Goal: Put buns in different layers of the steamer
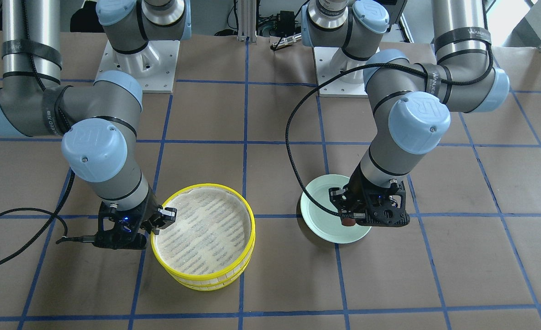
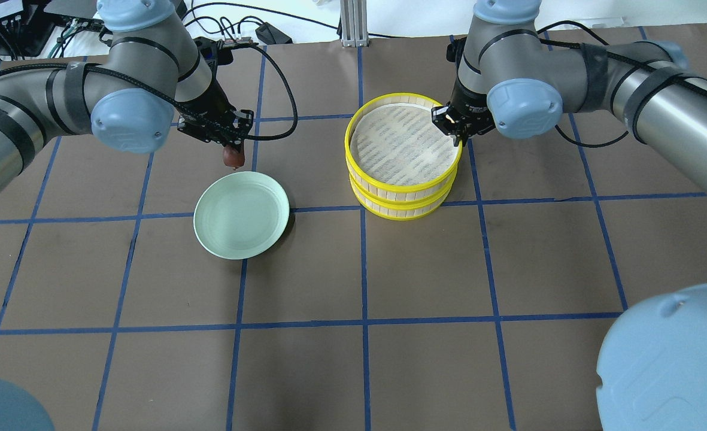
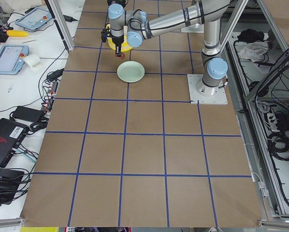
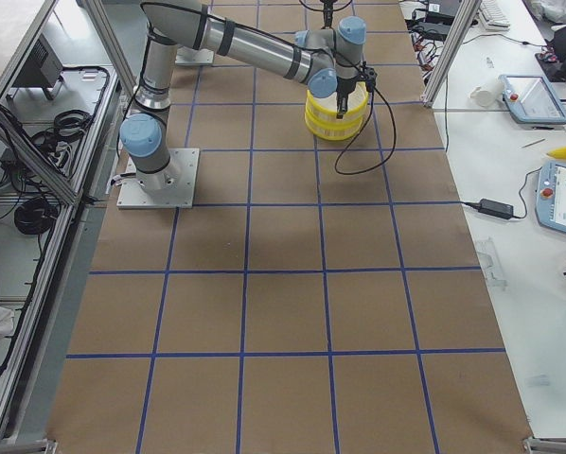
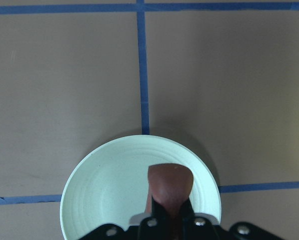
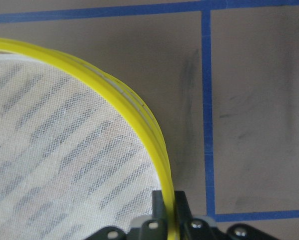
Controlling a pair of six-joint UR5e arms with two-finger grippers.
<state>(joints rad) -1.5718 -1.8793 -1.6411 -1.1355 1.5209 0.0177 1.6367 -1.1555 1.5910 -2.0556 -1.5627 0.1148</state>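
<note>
The dark reddish-brown bun (image 2: 233, 155) is pinched in my left gripper (image 2: 232, 148), held a little above the far edge of the pale green plate (image 2: 240, 214). The left wrist view shows the bun (image 5: 170, 186) between the fingertips, over the plate (image 5: 104, 195). The steamer (image 2: 404, 181) is two yellow-rimmed trays stacked, the top one with a bare mesh liner. My right gripper (image 2: 454, 129) is shut on the top tray's rim (image 6: 134, 105), one finger inside and one outside. The cream bun is out of view.
The brown paper table has a blue tape grid. A black cable loops from the left wrist near the plate (image 1: 325, 224). The steamer (image 1: 206, 186) stands about one grid square from the plate.
</note>
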